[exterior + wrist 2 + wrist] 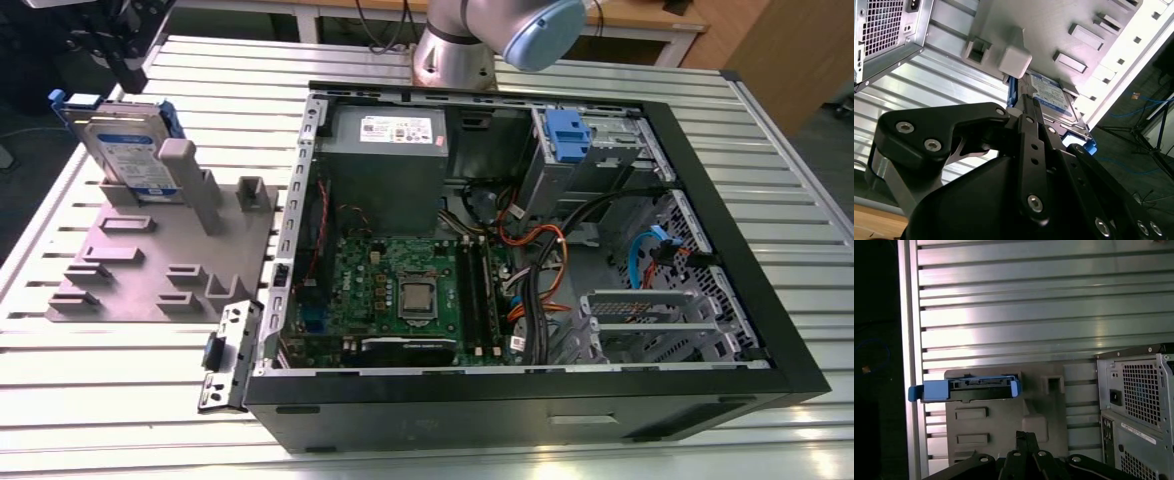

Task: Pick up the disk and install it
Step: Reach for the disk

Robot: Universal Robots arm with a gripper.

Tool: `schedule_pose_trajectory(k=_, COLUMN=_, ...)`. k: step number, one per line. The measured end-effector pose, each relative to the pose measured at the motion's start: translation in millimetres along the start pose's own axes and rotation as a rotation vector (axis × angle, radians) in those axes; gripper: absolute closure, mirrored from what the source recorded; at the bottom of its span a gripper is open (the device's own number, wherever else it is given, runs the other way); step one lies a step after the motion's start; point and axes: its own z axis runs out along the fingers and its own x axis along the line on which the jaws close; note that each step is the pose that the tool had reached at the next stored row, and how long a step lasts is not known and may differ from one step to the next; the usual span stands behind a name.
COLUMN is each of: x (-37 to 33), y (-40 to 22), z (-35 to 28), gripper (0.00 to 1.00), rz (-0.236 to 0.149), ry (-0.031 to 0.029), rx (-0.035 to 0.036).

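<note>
Black pincer (127,58) hangs close over the silver metal disk in its blue carrier frame (134,152) — apart or together, I cannot tell. Disk stands upright in the grey slotted holder (134,275), at the exterior view's far left, outside the open black computer case (534,385) — not yet lifted or installed.

An open computer case (534,398) lies on the slatted metal table (781,150). Beside it, at the exterior view's left, stands a grey fixture plate (140,275), perhaps plastic.
</note>
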Motion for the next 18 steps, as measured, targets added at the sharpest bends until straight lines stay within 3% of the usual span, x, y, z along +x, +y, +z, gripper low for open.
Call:
schedule_pose_trajectory(k=7, x=2.4, y=-0.2, z=0.2, gripper=0.89, rz=0.000, ry=0.0000, rx=0.0000)
schedule_pose_trajectory(k=10, x=9.7, y=-0.4, z=0.6, gripper=0.89, rz=0.000, ry=0.0001, rx=0.0001)
schedule_pose_trajectory(k=18, x=16.0, y=2.9, z=2.5, gripper=0.89, rz=0.000, ry=0.0016, rx=0.0000)
